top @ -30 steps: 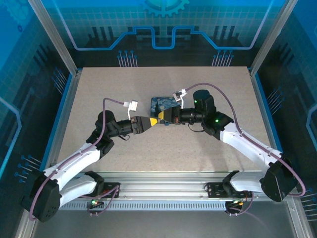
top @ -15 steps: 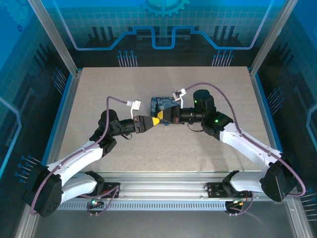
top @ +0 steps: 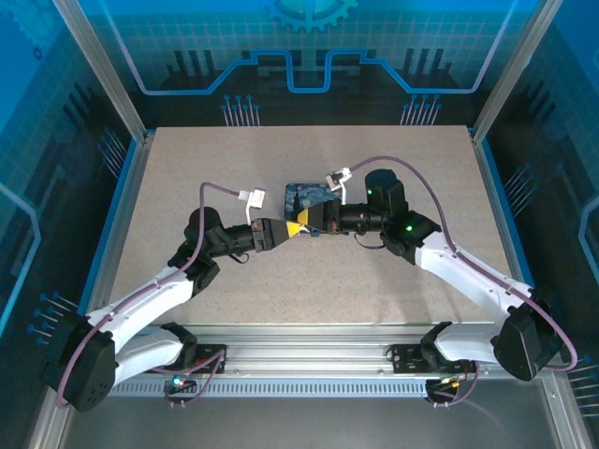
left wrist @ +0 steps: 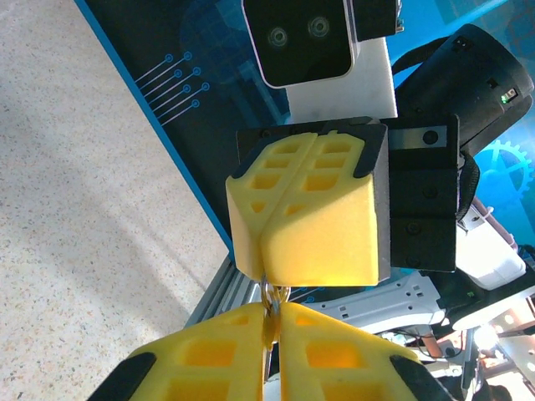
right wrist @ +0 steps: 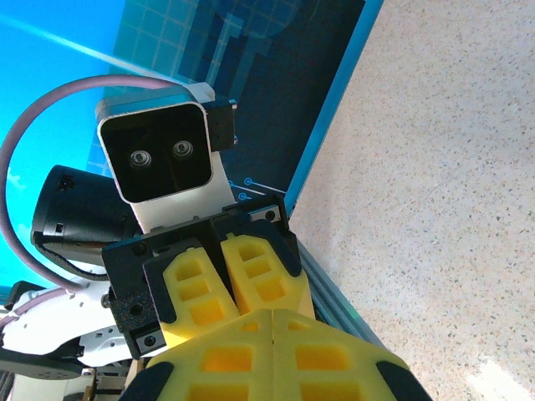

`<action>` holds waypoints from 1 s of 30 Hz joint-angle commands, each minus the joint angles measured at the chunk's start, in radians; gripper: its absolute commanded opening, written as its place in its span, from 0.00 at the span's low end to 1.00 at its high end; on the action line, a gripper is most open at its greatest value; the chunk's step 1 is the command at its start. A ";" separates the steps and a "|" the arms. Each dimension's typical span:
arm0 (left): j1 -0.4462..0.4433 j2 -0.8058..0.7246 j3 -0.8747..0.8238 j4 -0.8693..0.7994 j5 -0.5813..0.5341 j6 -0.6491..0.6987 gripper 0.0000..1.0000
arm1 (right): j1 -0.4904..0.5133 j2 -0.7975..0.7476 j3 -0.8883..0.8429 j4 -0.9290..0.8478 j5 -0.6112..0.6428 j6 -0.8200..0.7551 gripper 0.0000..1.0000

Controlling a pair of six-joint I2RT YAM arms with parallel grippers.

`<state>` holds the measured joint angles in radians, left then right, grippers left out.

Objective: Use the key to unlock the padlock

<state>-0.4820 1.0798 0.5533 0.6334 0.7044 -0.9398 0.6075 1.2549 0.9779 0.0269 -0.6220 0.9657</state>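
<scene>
My two grippers meet tip to tip above the middle of the table. The left gripper (top: 291, 228) (left wrist: 273, 316) is shut on a thin brass key (left wrist: 271, 327) that stands edge-on in the seam of its yellow pads. A small metal ring (left wrist: 277, 293) rises from the key into the seam of the right gripper (top: 308, 225) (left wrist: 262, 269), which is shut on it. In the right wrist view the right gripper (right wrist: 274, 321) is shut, facing the left gripper's fingers (right wrist: 255, 274); key and ring are hidden there. A blue patterned box (top: 307, 195), with a small blue padlock at its front edge, lies on the table just behind the grippers.
The speckled beige table (top: 374, 159) has blue side walls and an aluminium rail (top: 309, 341) along its near edge. Loose purple cables (top: 211, 190) arc over both wrists. There is free room on the table to the left, right and front of the grippers.
The left arm's elbow and cable shifted slightly right a second ago. The grippers have stayed tip to tip, the right one shut, while the left one has closed.
</scene>
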 commanded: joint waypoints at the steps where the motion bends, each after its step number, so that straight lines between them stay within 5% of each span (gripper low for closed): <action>1: -0.006 -0.018 0.019 0.009 0.009 0.016 0.12 | -0.002 -0.015 -0.011 0.010 -0.017 0.002 0.00; 11: -0.022 0.010 0.019 0.040 0.007 0.007 0.25 | -0.005 -0.021 -0.009 0.022 -0.017 0.017 0.00; 20: -0.024 0.030 0.024 0.049 -0.020 0.012 0.50 | -0.005 -0.018 -0.005 0.024 -0.027 0.022 0.00; 25: -0.024 0.031 0.035 0.047 -0.020 0.014 0.49 | -0.005 -0.015 -0.008 0.031 -0.030 0.025 0.00; 30: -0.024 0.029 0.039 0.045 -0.014 0.016 0.36 | -0.006 -0.015 -0.016 0.035 -0.028 0.025 0.00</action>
<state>-0.5007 1.1057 0.5552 0.6418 0.6956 -0.9428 0.6075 1.2545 0.9764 0.0326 -0.6315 0.9806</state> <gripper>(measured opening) 0.381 0.063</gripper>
